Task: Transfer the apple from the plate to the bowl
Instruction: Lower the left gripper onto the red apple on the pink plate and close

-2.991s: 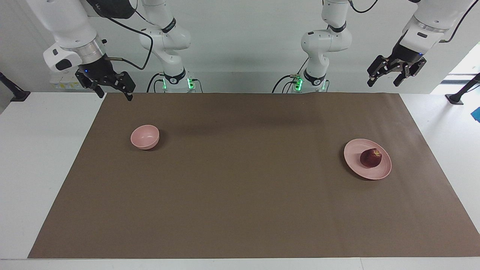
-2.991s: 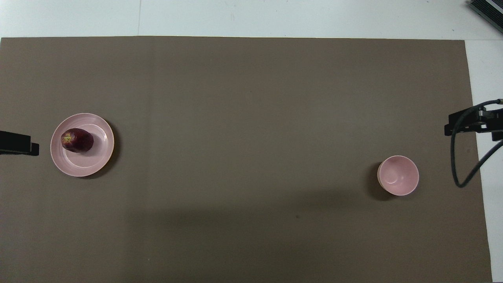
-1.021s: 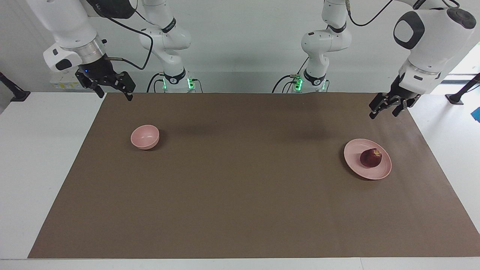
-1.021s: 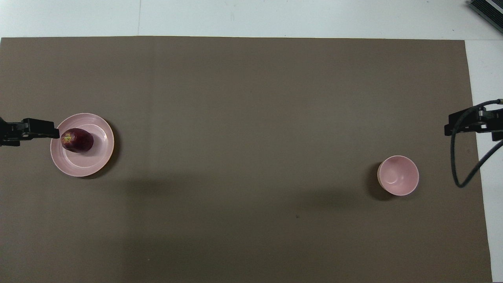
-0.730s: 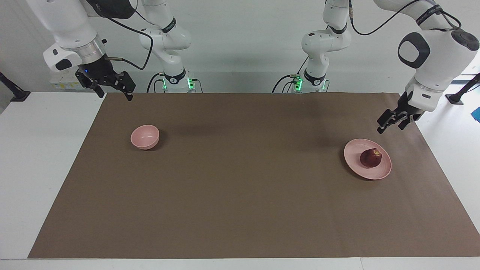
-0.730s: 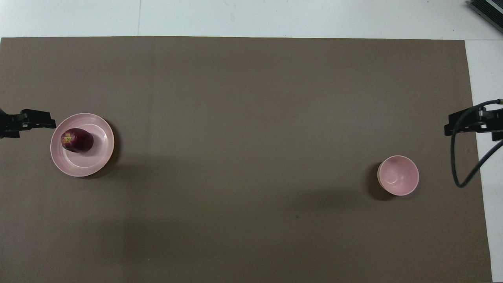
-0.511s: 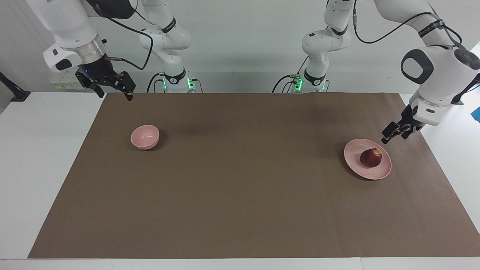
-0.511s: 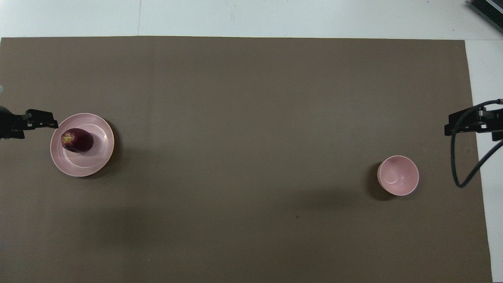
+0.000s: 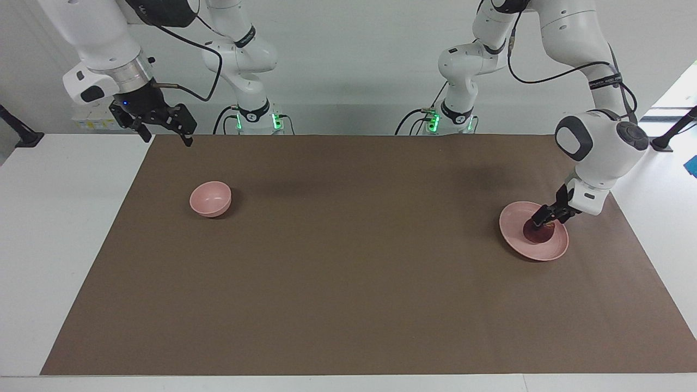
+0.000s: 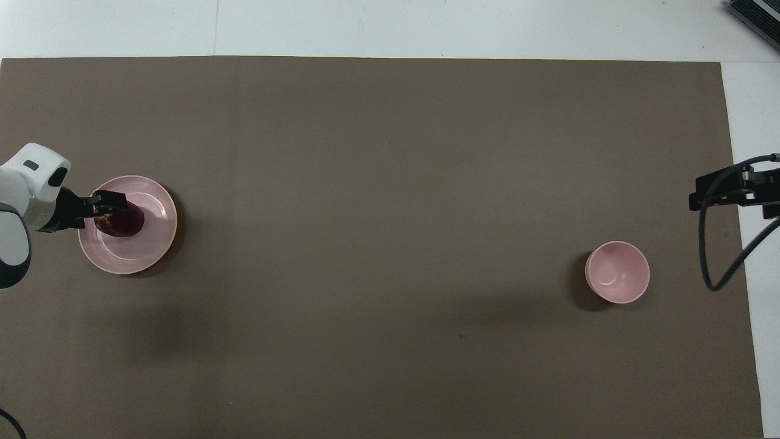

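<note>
The dark red apple lies on the flat pink plate toward the left arm's end of the table. It also shows in the overhead view on the plate. My left gripper is low over the plate, open, with its fingers down at the apple's top on the stem end; it also shows in the overhead view. The small deep pink bowl stands empty toward the right arm's end, also in the overhead view. My right gripper waits, open and empty, high over the mat's edge.
A brown mat covers most of the white table. The right arm's black cable hangs near the bowl at the mat's edge.
My left gripper has come down from high over the table's edge to the apple on the plate. The apple, plate, bowl and right arm have not moved.
</note>
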Controlling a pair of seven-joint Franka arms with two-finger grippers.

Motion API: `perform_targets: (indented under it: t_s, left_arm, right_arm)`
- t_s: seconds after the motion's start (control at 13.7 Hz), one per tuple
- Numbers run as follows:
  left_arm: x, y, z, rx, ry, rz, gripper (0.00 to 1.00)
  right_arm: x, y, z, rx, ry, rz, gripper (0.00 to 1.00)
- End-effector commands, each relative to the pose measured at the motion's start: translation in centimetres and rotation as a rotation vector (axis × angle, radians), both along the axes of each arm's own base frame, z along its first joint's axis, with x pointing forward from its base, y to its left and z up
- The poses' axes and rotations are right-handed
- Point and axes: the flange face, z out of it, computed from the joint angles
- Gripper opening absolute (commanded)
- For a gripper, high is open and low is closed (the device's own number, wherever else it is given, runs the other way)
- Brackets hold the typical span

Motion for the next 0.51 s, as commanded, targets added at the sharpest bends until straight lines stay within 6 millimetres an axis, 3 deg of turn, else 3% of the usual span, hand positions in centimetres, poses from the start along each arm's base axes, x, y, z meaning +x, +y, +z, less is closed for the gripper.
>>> perform_targets:
  t_s: [0.0, 0.15, 0.44]
  left_arm:
    - [-0.4, -0.3, -0.4, 0.0, -0.013, 0.008, 1.0]
    - [-0.6, -0.4, -1.9, -0.002, -0.007, 0.011, 1.0]
    - [-0.6, -0.5, -2.2, 0.0, -0.016, 0.016, 1.0]
  right_arm:
    - [-0.2, -0.1, 0.3, 0.013, 0.002, 0.017, 1.0]
    - [-0.2, -0.1, 0.4, 0.013, -0.001, 0.017, 1.0]
    - [-0.2, -0.1, 0.4, 0.013, 0.001, 0.017, 1.0]
